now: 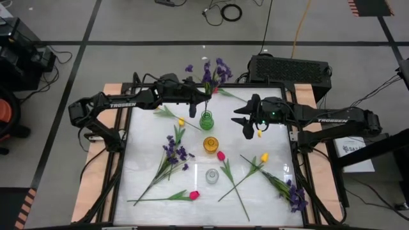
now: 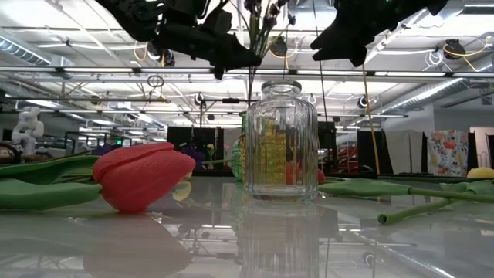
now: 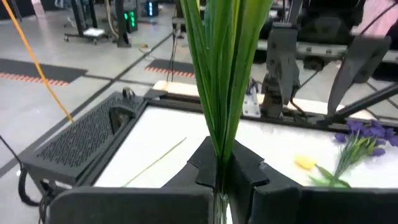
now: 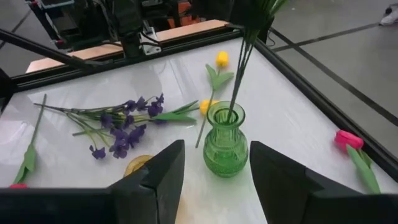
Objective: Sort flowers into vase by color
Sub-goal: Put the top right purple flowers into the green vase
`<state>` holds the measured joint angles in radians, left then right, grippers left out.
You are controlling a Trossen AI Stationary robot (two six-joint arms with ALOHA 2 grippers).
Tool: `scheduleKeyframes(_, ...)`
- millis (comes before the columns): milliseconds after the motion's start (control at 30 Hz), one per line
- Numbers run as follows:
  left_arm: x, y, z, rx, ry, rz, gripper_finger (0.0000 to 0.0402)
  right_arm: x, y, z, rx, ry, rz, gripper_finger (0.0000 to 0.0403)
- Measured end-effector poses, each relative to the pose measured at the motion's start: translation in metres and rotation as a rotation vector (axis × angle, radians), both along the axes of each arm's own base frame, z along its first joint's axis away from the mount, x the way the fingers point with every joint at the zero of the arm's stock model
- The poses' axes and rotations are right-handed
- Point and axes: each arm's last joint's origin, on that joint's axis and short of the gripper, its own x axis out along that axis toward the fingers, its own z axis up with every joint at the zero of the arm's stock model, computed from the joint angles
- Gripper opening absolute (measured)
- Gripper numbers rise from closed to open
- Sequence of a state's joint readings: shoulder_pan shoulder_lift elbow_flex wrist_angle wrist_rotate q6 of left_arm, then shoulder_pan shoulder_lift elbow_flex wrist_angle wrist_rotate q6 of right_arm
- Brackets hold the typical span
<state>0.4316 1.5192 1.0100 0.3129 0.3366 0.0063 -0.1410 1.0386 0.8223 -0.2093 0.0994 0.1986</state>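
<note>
while the left gripper point(image 1: 203, 99) clamps the purple sprig point(image 1: 214, 73) in the green vase point(image 1: 206, 120), the right gripper point(image 1: 246, 121) hangs open beside it

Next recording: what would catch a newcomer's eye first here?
The left end effector holds a purple sprig upright, its stems inside the green vase mid-table. The right end effector hovers open beside that vase. Other flowers lie scattered flat around the amber vase and clear vase.

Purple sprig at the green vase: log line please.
left gripper: shut on purple sprig | stems in green vase | right gripper: open, facing vase
</note>
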Motion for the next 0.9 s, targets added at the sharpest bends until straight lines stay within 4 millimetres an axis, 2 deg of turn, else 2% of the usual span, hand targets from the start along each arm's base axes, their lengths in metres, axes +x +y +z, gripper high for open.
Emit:
scheduleKeyframes(167, 0.0, 0.0, -0.002, -0.006, 0.012, 0.001, 0.0032, 0.0, 0.0, 0.0, 0.0, -0.001, 0.0, 0.0173)
scheduleKeyframes(567, -0.002, 0.001, -0.01, -0.048, 0.087, 0.068, 0.0155, 0.001, 0.005, 0.0, -0.001, -0.001, 0.019, 0.0173)
scheduleKeyframes(767, -0.005, 0.0, -0.016, -0.07, 0.156, 0.068, 0.0188, 0.001, 0.008, 0.0, -0.001, 0.005, 0.036, 0.0173)
scheduleKeyframes(900, -0.016, -0.004, -0.008, -0.045, 0.202, 0.086, 0.0198, 0.001, 0.011, -0.002, 0.007, 0.017, 0.044, 0.0173)
